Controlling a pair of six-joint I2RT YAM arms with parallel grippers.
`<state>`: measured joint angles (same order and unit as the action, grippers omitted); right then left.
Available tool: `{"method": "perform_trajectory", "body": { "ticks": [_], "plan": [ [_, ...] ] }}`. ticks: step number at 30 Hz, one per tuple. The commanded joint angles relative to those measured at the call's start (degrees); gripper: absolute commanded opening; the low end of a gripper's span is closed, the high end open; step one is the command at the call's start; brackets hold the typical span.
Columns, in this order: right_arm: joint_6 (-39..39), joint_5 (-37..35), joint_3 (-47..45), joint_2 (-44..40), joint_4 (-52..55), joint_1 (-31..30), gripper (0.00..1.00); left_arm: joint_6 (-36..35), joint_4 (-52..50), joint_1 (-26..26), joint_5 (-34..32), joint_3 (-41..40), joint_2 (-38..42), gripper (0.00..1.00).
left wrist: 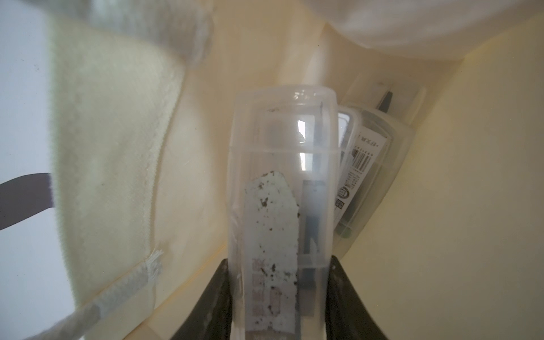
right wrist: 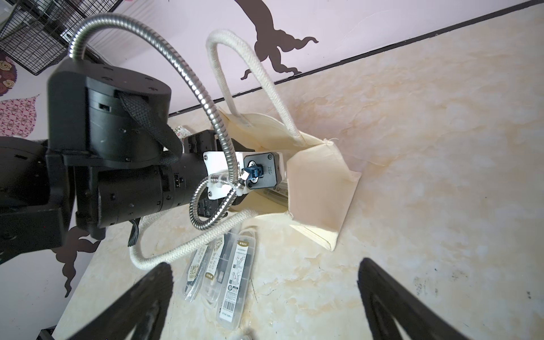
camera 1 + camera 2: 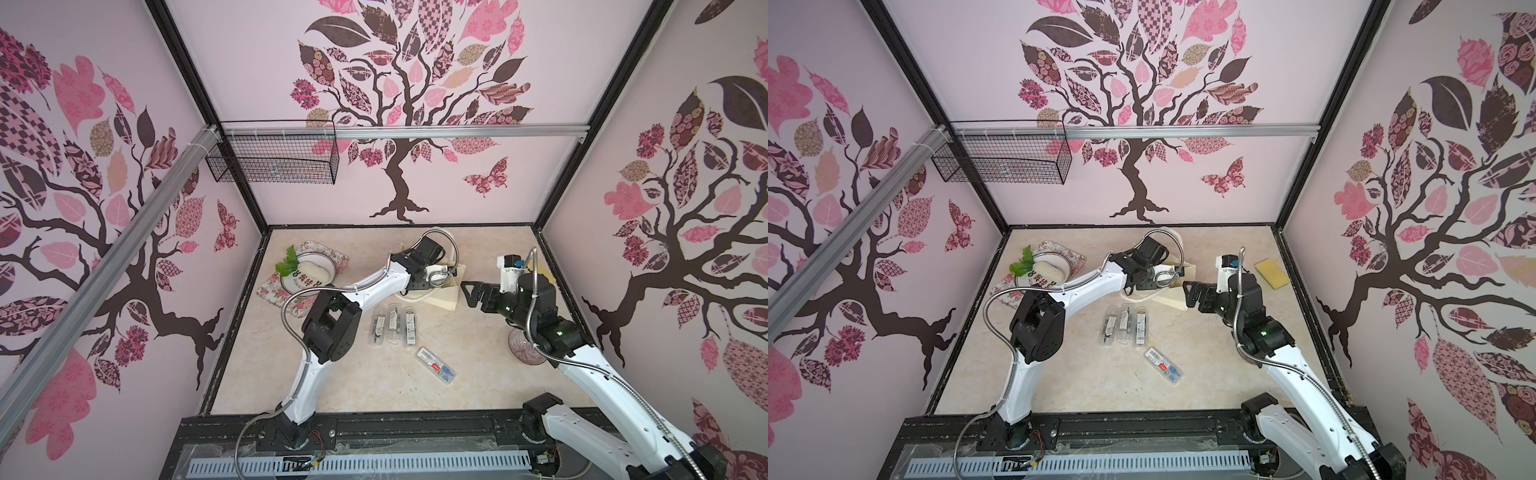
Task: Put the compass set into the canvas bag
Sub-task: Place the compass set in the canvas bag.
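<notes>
The canvas bag (image 3: 448,302) (image 3: 1173,300) (image 2: 319,188) lies on its side at the back of the table, with its mouth facing my left arm. My left gripper (image 1: 279,265) is inside the bag, shut on a clear compass set case (image 1: 282,164). A second clear case (image 1: 366,164) lies deeper in the bag, beside the held one. Three more compass set cases (image 3: 392,325) (image 3: 1122,325) (image 2: 232,282) lie side by side on the table in front of the bag. My right gripper (image 3: 469,293) (image 3: 1192,295) (image 2: 265,273) stands open just right of the bag, holding nothing.
A flat clear case with a barcode (image 3: 435,365) (image 3: 1164,364) lies nearer the front. A plate on a floral tray (image 3: 309,270) sits at the back left. A yellow sponge (image 3: 1271,273) lies at the back right. A wire basket (image 3: 272,160) hangs on the back wall.
</notes>
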<state>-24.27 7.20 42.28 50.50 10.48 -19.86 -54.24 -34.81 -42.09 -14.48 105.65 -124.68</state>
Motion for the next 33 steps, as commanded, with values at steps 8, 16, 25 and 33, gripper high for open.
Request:
{"method": "perform_trajectory", "body": {
  "ticks": [8, 16, 25, 33],
  "plan": [
    [-0.3, -0.6, -0.6, -0.5, -0.5, 0.0, 1.0, 0.0, 3.6, -0.4, -1.8, 0.7, 0.6, 0.41],
    [-0.3, -0.7, -0.8, -1.2, -0.5, 0.0, 1.0, -1.3, 3.3, -0.6, -2.9, 0.6, -0.2, 0.42],
    [-0.4, -1.0, -1.1, -1.6, -0.3, 0.0, 1.0, -2.3, 2.5, -1.1, -5.0, 1.0, -2.4, 0.46],
    [-0.2, -1.1, -0.7, -1.6, 0.0, 0.0, 1.0, -1.6, 5.4, -1.1, -5.5, 1.0, -1.8, 0.57]
  ]
}}
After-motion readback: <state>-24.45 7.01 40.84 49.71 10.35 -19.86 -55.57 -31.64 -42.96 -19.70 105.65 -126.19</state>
